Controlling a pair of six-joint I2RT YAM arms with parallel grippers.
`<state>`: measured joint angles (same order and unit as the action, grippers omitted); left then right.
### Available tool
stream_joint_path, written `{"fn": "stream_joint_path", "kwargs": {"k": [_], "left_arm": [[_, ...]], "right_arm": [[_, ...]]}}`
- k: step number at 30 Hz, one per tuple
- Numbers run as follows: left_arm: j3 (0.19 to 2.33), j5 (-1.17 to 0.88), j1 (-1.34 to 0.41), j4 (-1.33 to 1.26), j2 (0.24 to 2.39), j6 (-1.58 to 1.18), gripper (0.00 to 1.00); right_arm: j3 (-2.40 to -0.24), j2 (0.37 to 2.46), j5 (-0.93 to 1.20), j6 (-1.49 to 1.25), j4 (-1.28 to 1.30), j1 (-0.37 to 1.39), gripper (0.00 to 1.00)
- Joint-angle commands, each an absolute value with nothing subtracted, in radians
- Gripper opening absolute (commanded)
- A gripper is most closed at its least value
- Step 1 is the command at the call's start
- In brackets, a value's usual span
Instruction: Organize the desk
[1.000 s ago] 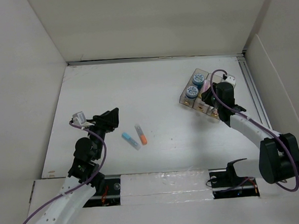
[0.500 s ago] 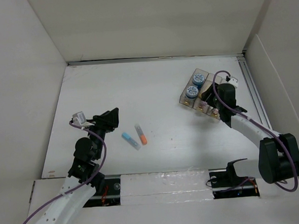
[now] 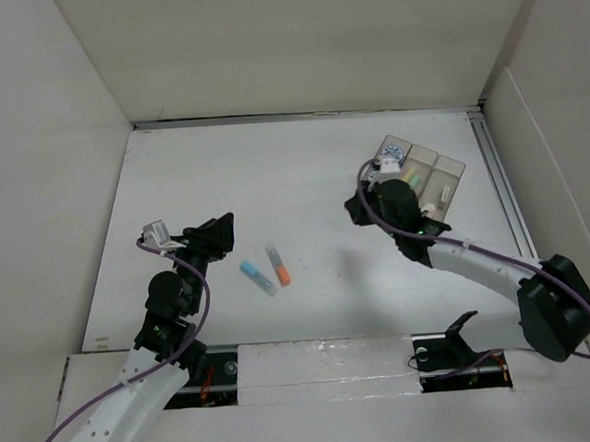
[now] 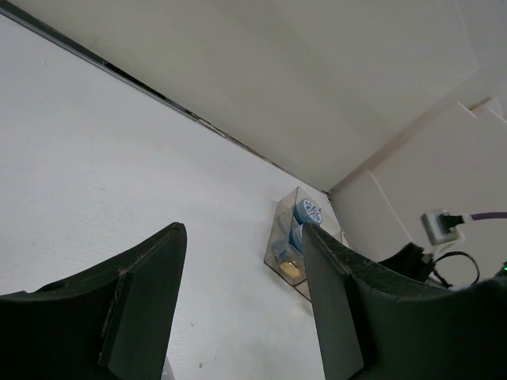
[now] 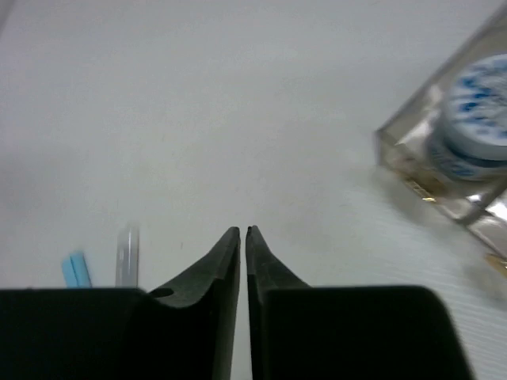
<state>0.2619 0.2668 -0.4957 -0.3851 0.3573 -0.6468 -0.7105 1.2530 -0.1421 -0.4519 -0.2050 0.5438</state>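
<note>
The desk (image 3: 272, 172) is a white tabletop between white walls. Two short markers lie on it at the left centre, one blue-capped (image 3: 258, 277) and one orange-capped (image 3: 278, 265). My left gripper (image 3: 222, 228) hovers just left of them, open and empty; in its wrist view the left gripper (image 4: 244, 229) frames the far tray (image 4: 295, 253). My right gripper (image 3: 351, 209) is shut on nothing, low over bare desk just left of the clear tray (image 3: 450, 163). From the right wrist, the right gripper (image 5: 242, 231) points toward bare desk.
The clear tray has three compartments. Its left one holds round tubs with blue-and-white lids, also seen from the right wrist. The other two hold small coloured items. Walls border the desk at the back and both sides.
My right gripper left the tray, swung left over the desk, and closed. The tray's compartments are now partly uncovered. The left arm and the markers have not moved.
</note>
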Motion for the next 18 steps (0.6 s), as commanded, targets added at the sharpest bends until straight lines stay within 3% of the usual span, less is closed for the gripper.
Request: {"fn": "stream_joint_path", "kwargs": {"k": [1,4,7,18], "left_arm": [[0.296,0.273,-0.499,-0.43,0.354,-0.634,0.56],[0.295,0.285,-0.499,-0.428,0.353,-0.632,0.55],[0.296,0.285,-0.499,-0.423,0.348,-0.634,0.55],[0.281,0.331,-0.499,-0.403,0.285,-0.638,0.55]], "right_arm": [[-0.793,1.38,-0.142,-0.362,-0.204,0.707,0.17],[-0.859,1.494,-0.208,-0.391,-0.163,0.862,0.44],[-0.913,1.59,-0.224,-0.402,-0.172,0.96,0.56],[-1.081,1.808,-0.281,-0.41,-0.103,1.078,0.58]]}}
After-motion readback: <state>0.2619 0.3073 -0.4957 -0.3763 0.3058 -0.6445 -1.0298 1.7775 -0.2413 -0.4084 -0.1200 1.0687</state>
